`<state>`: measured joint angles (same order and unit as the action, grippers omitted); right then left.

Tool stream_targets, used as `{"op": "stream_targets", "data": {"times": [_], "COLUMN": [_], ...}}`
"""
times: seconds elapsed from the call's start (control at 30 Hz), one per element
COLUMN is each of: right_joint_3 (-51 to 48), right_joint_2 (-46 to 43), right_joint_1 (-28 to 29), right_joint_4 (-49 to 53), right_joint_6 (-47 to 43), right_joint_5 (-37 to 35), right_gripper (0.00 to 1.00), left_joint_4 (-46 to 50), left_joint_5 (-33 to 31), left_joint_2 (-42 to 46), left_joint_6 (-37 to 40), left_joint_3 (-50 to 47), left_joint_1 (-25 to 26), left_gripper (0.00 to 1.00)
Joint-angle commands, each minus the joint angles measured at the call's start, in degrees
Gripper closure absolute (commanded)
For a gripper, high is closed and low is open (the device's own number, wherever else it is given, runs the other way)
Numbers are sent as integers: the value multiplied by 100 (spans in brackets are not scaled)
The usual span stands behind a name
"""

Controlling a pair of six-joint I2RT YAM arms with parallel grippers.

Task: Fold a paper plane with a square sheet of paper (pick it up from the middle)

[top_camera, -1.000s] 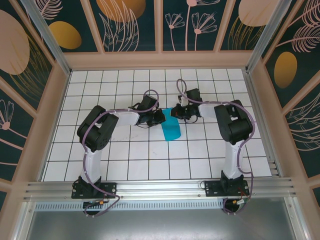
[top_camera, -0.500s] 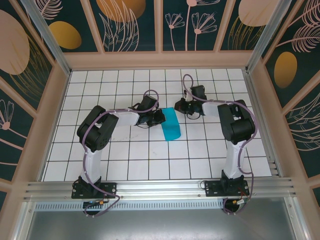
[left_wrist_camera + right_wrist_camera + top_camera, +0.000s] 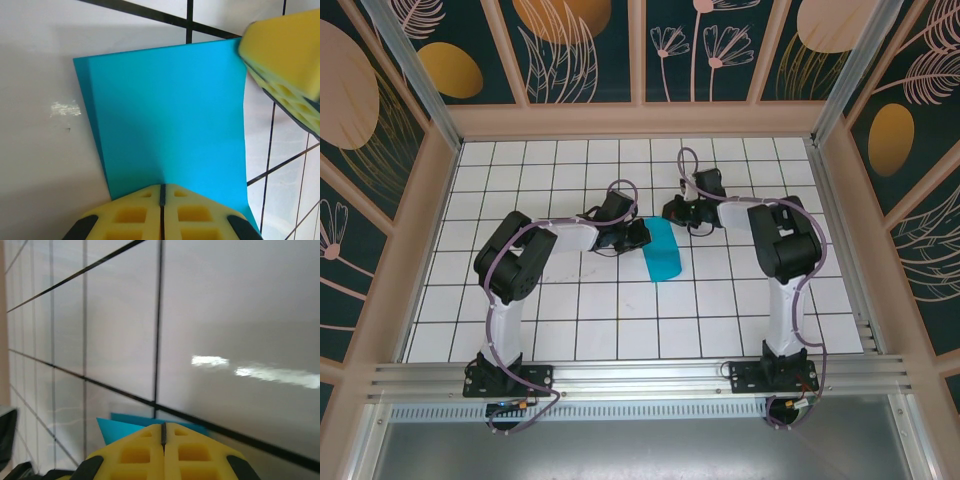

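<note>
The square sheet of paper (image 3: 661, 256) lies folded into a narrow cyan-blue strip on the white grid table (image 3: 600, 300). My left gripper (image 3: 642, 234) is shut, its tips resting on the strip's left long edge. In the left wrist view the yellow pads (image 3: 145, 215) meet over the paper (image 3: 170, 115), which runs on beneath them. A lower layer shows along its left side. My right gripper (image 3: 670, 211) is shut and sits just beyond the strip's far end. One of its yellow fingers (image 3: 287, 55) overlaps the paper's corner. Blue paper (image 3: 117, 427) peeks from behind the right gripper (image 3: 163, 426).
Wooden frame walls (image 3: 640, 120) with patterned panels close in the table at the back and sides. An aluminium rail (image 3: 640, 378) runs along the near edge by both arm bases. Bare white tiles stretch in front of the paper.
The right gripper has come off the paper's far end, moved away up and right, then drifted slightly left. The left gripper and the paper have stayed put.
</note>
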<state>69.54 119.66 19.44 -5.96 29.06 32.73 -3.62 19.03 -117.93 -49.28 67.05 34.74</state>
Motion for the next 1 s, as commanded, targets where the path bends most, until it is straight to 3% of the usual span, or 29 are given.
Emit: {"op": "stream_targets", "data": {"times": [0.0,0.27,0.67,0.97], "right_joint_3": [276,451,-1256,-2130], "right_joint_2": [191,-141,-1585,-1991], "right_joint_1": [-150,-236,310,490], "right_joint_4": [289,370,635,1066], "right_joint_6": [-23,2,-30,-189], "right_joint_5": [-343,-775,328,385], "right_gripper": [100,100,100,100], "left_joint_4": [1153,1135,1082,1023], "left_joint_5": [-847,-838,-899,-897], "left_joint_2": [-740,-729,-738,-789], "left_joint_6": [199,197,153,110], "left_joint_3": [-480,-508,-508,-500], "left_joint_1": [-7,-15,-3,-7], "left_gripper": [92,92,93,93]}}
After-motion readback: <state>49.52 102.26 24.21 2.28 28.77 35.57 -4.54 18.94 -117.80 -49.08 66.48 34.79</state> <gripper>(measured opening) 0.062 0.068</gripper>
